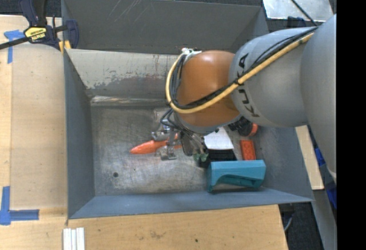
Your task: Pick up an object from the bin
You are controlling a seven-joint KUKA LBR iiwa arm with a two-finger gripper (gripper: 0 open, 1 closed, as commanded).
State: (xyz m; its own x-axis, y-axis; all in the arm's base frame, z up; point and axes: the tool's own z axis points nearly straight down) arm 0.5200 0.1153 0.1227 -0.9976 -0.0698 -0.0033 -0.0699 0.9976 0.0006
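Observation:
My gripper [168, 141] reaches down under the arm's orange wrist cover to the bin floor, a little right of the middle. An orange carrot-shaped thing [146, 148] lies flat on the floor, its pointed end to the left. Its thick right end lies right at the gripper's metal parts, which hide how they meet. Just right of the gripper lie a white flat piece [218, 141] and a black block [221, 156].
A teal block-shaped thing [237, 175] rests against the bin's front wall at the right. Behind it an orange-red bar [247, 149] stands beside a small red and black thing [245, 127]. The arm covers the bin's right back part.

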